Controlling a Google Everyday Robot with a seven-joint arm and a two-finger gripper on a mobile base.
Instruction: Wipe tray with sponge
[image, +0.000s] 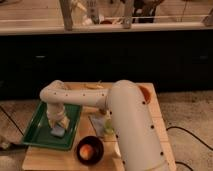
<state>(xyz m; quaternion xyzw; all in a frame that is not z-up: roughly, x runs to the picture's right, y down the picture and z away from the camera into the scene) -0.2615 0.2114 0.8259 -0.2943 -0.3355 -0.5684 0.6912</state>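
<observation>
The dark green tray (35, 131) lies on the left part of the wooden table. The pale blue-grey sponge (58, 131) rests on the tray's floor near its right side. My gripper (56, 122) points down from the white arm and is shut on the sponge, pressing it onto the tray. The wrist hides the top of the sponge.
A dark round bowl (90, 149) with an orange fruit sits at the table's front, right of the tray. A flat greyish patch (96, 120) and a greenish object (108, 126) lie beside the arm. An orange bowl (145, 92) stands at the back right. A dark counter runs behind.
</observation>
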